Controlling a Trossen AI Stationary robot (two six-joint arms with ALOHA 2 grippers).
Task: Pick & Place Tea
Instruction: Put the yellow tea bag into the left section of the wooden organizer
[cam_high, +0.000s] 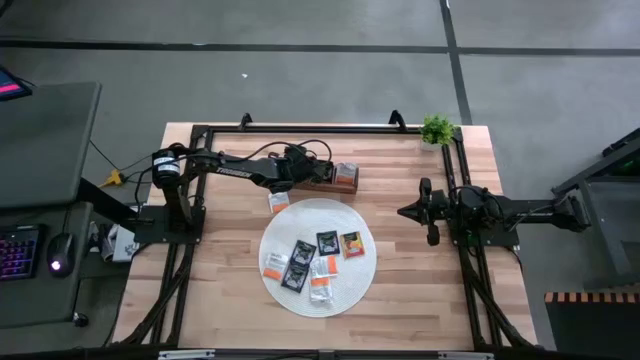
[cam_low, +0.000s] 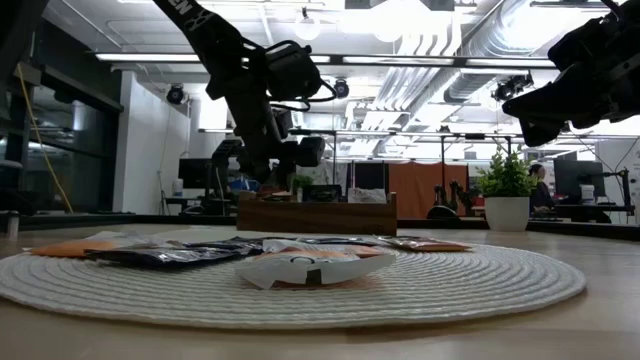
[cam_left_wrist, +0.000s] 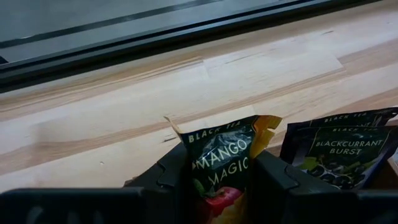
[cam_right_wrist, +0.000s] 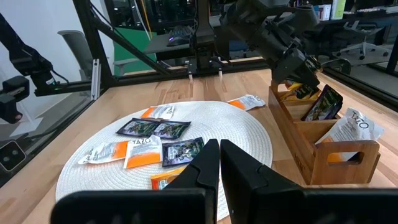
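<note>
My left gripper (cam_high: 324, 171) hangs over the far end of the brown wooden tray (cam_right_wrist: 323, 146), shut on a black-and-orange mango tea sachet (cam_left_wrist: 227, 155). Dark blackcurrant sachets (cam_left_wrist: 339, 152) stand in the tray's middle compartment, and a white sachet (cam_right_wrist: 353, 126) leans in the compartment at its other end. Several more sachets (cam_high: 312, 262) lie flat on the round white mat (cam_high: 300, 303). One white-and-orange sachet (cam_high: 278, 202) lies at the mat's far left rim. My right gripper (cam_right_wrist: 219, 163) rests shut at the table's right side, touching nothing. My left gripper has the mango sachet's lower part (cam_left_wrist: 208, 183) between its two fingers (cam_left_wrist: 171, 174). The sachet's torn-looking top edge (cam_left_wrist: 217, 127) sticks out past the fingertips. The fingers slant down from the table's left. The sachet stands upright over the tray's far compartment (cam_right_wrist: 287, 98). Whether it touches the tray I cannot tell.
A small potted plant (cam_high: 437, 130) stands at the table's far right corner. Black frame rails (cam_high: 300, 129) run along the far edge and both sides. Bare wood lies between the mat and my right arm (cam_high: 470, 212).
</note>
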